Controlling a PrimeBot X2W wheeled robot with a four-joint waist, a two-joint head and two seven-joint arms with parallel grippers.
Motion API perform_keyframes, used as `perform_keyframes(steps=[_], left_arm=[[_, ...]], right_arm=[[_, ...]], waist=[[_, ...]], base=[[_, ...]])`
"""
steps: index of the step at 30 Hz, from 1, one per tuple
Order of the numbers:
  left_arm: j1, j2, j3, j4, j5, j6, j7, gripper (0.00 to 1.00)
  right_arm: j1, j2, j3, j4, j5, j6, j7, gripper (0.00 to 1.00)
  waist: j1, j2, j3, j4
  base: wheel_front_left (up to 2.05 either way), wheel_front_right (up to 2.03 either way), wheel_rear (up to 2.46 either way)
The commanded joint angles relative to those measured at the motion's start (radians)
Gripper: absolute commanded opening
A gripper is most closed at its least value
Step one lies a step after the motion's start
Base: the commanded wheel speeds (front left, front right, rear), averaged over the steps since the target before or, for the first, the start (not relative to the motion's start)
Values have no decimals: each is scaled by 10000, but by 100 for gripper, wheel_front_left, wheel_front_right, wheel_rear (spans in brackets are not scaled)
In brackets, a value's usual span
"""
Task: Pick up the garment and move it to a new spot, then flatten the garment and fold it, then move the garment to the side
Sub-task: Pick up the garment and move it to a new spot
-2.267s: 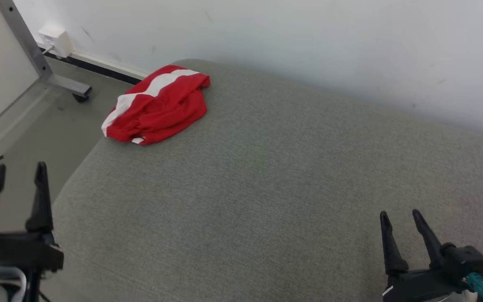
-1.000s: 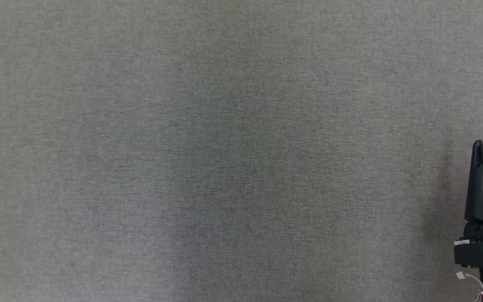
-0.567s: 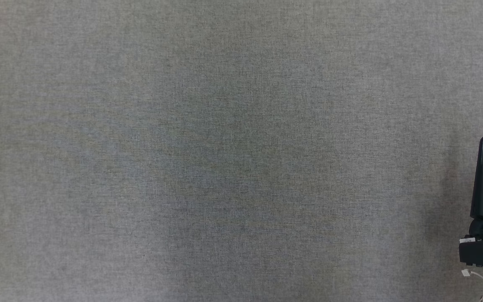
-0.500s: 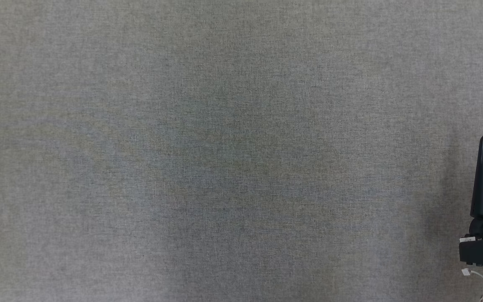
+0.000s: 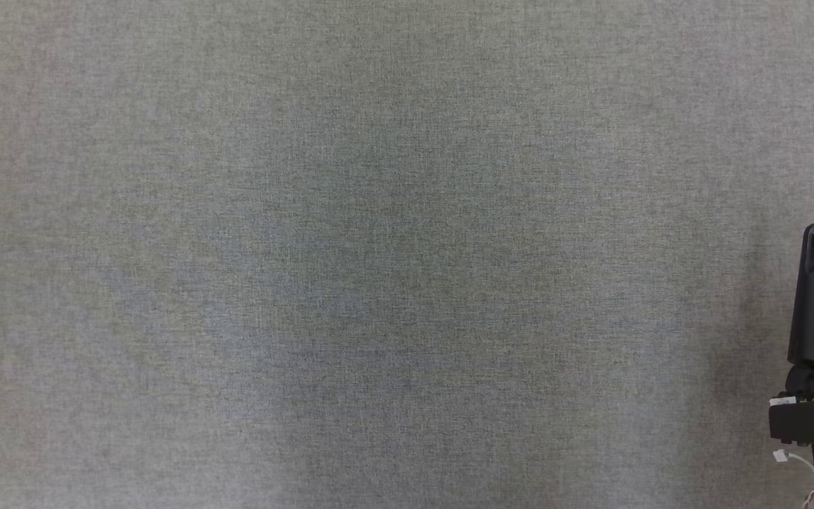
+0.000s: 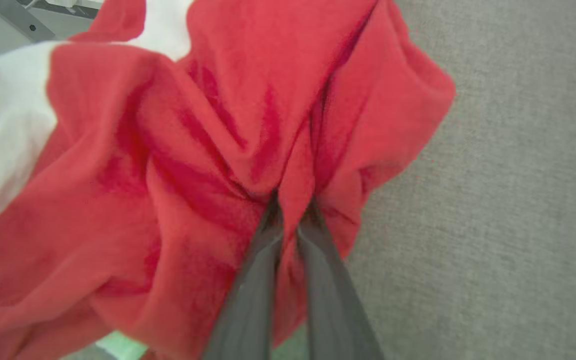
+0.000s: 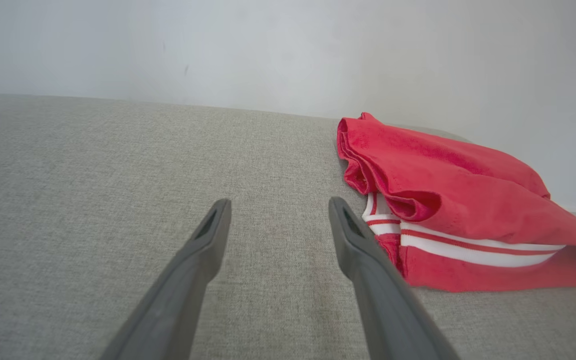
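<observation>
One fold of garment [image 6: 192,100] inside left pincer [image 6: 293,205]

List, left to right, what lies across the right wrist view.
Bare grey woven fabric surface → right gripper, its long dark fingers apart → crumpled red garment with white stripes.

garment [image 7: 468,190]: soft red cloth, matt, creased
cushion [image 5: 378,247]: grey woven fabric, coarse, matt
wall [image 7: 267,50]: smooth, matt
right gripper [image 7: 278,201] fingers [image 7: 187,270]: dark, smooth, matt
</observation>
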Motion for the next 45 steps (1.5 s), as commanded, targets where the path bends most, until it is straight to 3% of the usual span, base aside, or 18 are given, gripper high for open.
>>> perform_keyframes(steps=[1,10,15,24,33,40,45], left_arm=[[132,-47,-109,93,-22,32,-108,0],[-1003,322,-497,-60,962,30,-3433,0],[-1892,249,-1047,-540,1785,31,-4499,0],[-3239,-620,-2020,-2707,2020,30,-4503,0],[-3230,-1686,-2754,-5000,1712,107,-3699,0],[-1871,-2429,-3285,-6793,1479,639,-3389,0],[-140,-2584,-3601,-7743,1247,1287,-3491,0]], right_arm=[[-49,58,12,34,-15,-1,-17,100],[-137,170,253,681,185,-1,-333,100],[-68,251,423,1407,354,-1,-672,100],[56,455,660,2704,742,-1,-1383,100],[4,539,1024,3689,1153,-1,-1981,100],[-172,553,1231,4358,1675,-1,-2309,100],[-265,555,1376,4636,1827,-1,-2394,100]], waist=[[1,2,-43,8],[1,2,-870,213],[1,2,-1729,296],[1,2,-2963,-194],[1,2,-3140,-1268],[1,2,-2988,-2073],[1,2,-2948,-2400]], base=[[0,0,0],[0,0,0],[0,0,0],[0,0,0],[0,0,0],[0,0,0],[0,0,0]])
